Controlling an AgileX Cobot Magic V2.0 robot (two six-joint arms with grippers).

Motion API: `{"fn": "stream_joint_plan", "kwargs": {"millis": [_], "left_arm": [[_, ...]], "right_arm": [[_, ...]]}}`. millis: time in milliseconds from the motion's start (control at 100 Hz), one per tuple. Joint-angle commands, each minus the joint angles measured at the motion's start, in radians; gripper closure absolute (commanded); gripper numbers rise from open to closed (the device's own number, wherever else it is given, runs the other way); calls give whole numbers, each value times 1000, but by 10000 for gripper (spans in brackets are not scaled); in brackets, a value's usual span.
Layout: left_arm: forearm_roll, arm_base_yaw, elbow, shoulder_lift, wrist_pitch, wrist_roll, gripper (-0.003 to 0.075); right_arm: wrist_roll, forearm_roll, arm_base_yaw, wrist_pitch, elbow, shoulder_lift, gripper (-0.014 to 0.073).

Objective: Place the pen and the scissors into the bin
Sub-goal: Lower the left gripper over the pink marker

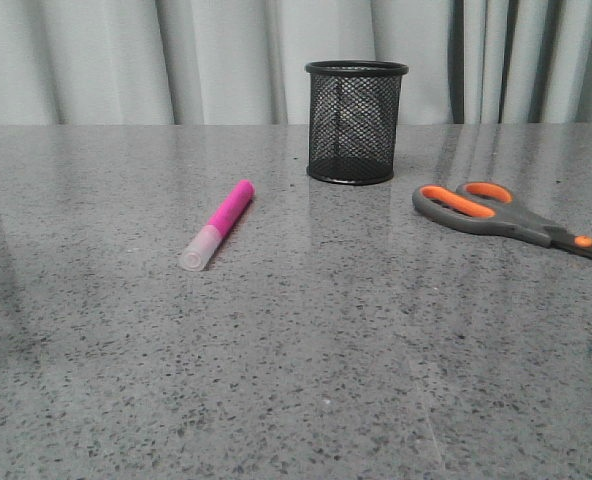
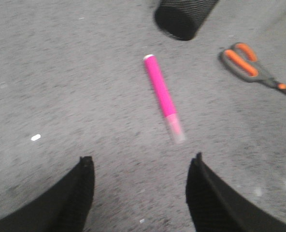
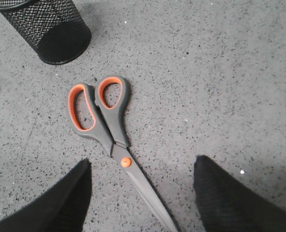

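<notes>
The magenta pen [image 1: 222, 221] with a whitish cap lies flat on the grey table, left of the black mesh bin [image 1: 356, 122], which stands upright at the back. The scissors [image 1: 504, 219] lie flat at the right, closed. Only a blurred edge of my left gripper shows in the front view. In the left wrist view my left gripper [image 2: 140, 162] is open and empty above the table, short of the pen [image 2: 162, 94]; the view is blurred. In the right wrist view my right gripper [image 3: 142, 164] is open and empty above the scissors [image 3: 107, 128], its fingers either side of the blades.
The speckled grey table [image 1: 296, 380] runs to pale curtains [image 1: 126, 60] at the back. The bin also shows in the left wrist view [image 2: 184, 17] and the right wrist view [image 3: 49, 29]. A small white speck [image 2: 35, 137] lies on the table.
</notes>
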Motion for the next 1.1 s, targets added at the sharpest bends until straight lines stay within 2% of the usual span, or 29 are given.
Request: {"fn": "stream_joint_plan", "kwargs": {"millis": [0,170,460,620,860,1090], "left_arm": [[-169,-8,-38,27,11,118,298],[-204,-44,-69,107,28,183,393],[-135,-264,-184,297,-109,193,395],[6,-357,-271,432,-155,84,393],[236,-457,-426,641,-154,-113,393],[387,-495,-541,749,-154,-231,393]], "right_arm": [[-18,25,-4,-42,-37,0,151],[-18,25,-4,-42,-37,0,151],[-18,25,-4,-42,-37,0,151],[-21,25,-4,-40,-37,0,151],[-25,25,-4,-40,-37,0,151],[-27,25,-4,-40,-37,0,151]]}}
